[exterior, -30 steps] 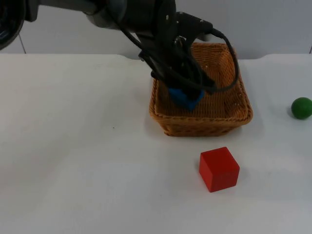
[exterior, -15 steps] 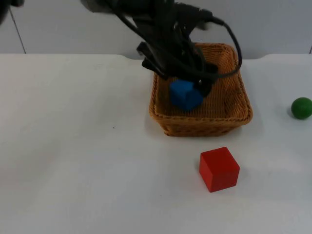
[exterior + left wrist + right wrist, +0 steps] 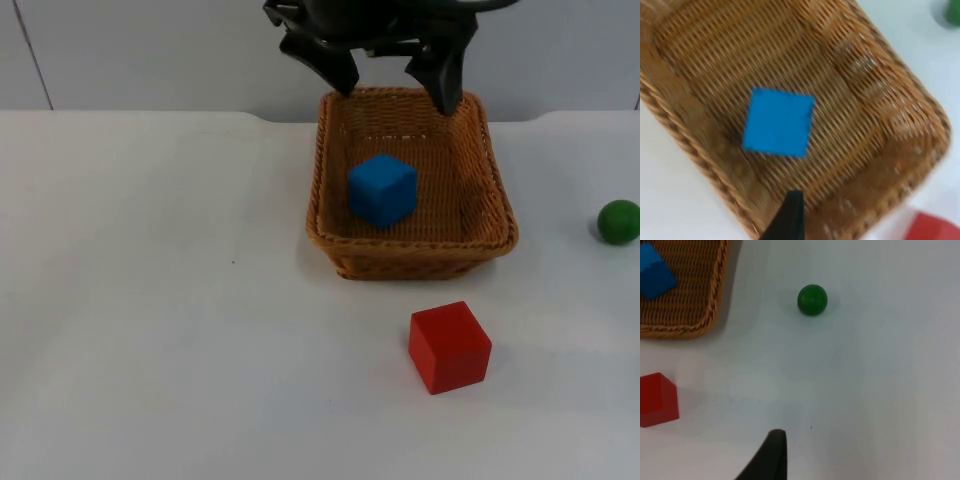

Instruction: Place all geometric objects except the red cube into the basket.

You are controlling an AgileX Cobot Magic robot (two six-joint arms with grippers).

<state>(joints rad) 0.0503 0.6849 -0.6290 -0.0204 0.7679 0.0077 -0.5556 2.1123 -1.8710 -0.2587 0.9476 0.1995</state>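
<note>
One piece is in: my left gripper (image 3: 393, 78), fingers spread and empty, hangs over the far rim of the basket (image 3: 330, 238) where the blue cube (image 3: 382, 189) lies, while the green ball (image 3: 618, 221) sits well to its right for the waiting right arm, whose fingers I cannot tell.

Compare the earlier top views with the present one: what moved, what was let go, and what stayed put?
The left gripper let go of the blue cube and rose up and back from the basket; it now hangs open above the back rim. The cube lies on the basket floor, free of the fingers. The basket, the red cube and the green ball stayed where they were.
</note>
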